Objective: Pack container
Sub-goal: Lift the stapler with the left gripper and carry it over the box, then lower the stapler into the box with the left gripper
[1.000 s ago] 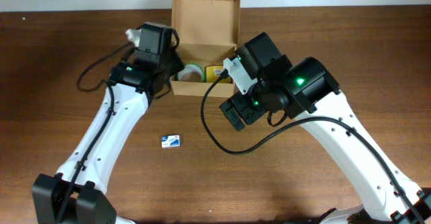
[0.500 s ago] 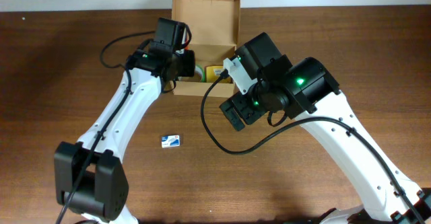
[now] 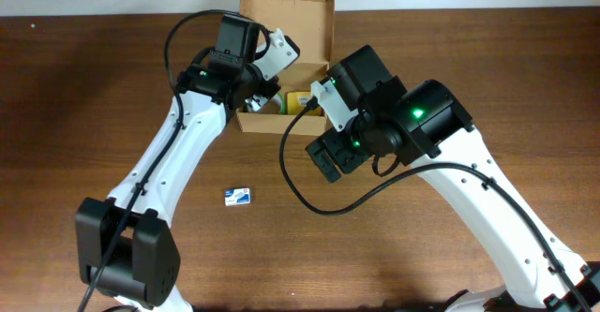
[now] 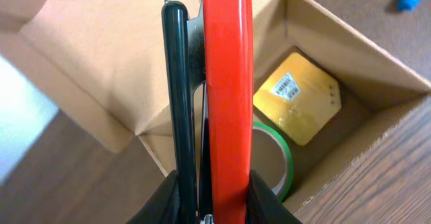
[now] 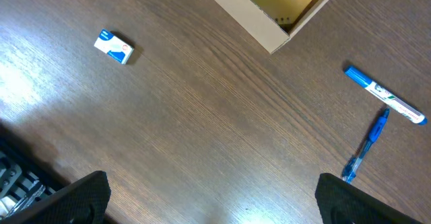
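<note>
The left gripper (image 4: 219, 205) is seen clamped on a red tool (image 4: 226, 83) with a black bar, which is gripped at its lower end and held above the open box (image 3: 286, 17). What kind of tool it is cannot be told. The box is set on the table (image 5: 222, 116) directly beneath that gripper, with its lid flap raised at the far side. Inside the box, a yellow cube (image 4: 297, 97) is lodged in a corner and a green-edged tape roll (image 4: 266, 158) is laid just beside it. The right gripper (image 5: 212, 178) is held near the box with its fingers spread wide and nothing between them. A marker (image 5: 385, 94), a pen (image 5: 367, 146) and a small white-and-blue packet (image 5: 114, 47) are left outside the box.
</note>
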Controlling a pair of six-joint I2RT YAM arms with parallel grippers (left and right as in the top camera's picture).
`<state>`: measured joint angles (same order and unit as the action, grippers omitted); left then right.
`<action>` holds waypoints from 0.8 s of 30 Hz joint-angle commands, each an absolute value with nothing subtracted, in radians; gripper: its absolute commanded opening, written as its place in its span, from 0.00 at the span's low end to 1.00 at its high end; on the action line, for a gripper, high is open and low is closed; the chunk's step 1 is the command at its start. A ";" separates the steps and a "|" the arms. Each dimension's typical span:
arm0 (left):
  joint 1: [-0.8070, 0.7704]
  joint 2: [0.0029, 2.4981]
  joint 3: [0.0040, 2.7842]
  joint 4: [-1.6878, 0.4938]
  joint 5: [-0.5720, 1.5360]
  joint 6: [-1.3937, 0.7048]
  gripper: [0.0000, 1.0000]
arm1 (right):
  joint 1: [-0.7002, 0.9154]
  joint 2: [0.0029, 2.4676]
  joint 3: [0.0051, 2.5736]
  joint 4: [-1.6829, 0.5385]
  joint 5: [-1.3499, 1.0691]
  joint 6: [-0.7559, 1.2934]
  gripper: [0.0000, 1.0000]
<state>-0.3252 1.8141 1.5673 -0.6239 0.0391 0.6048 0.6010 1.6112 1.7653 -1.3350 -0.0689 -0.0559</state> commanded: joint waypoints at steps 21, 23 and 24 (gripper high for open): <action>-0.327 1.965 1.597 -0.620 0.202 1.210 0.01 | 0.601 1.591 1.786 -1.335 -0.075 -0.051 0.99; -0.327 1.980 1.597 -0.622 0.201 1.209 0.01 | 0.601 1.591 1.786 -1.335 -0.075 -0.051 0.99; -0.327 1.985 1.597 -0.625 0.202 1.209 0.01 | 0.601 1.591 1.786 -1.335 -0.074 -0.051 0.99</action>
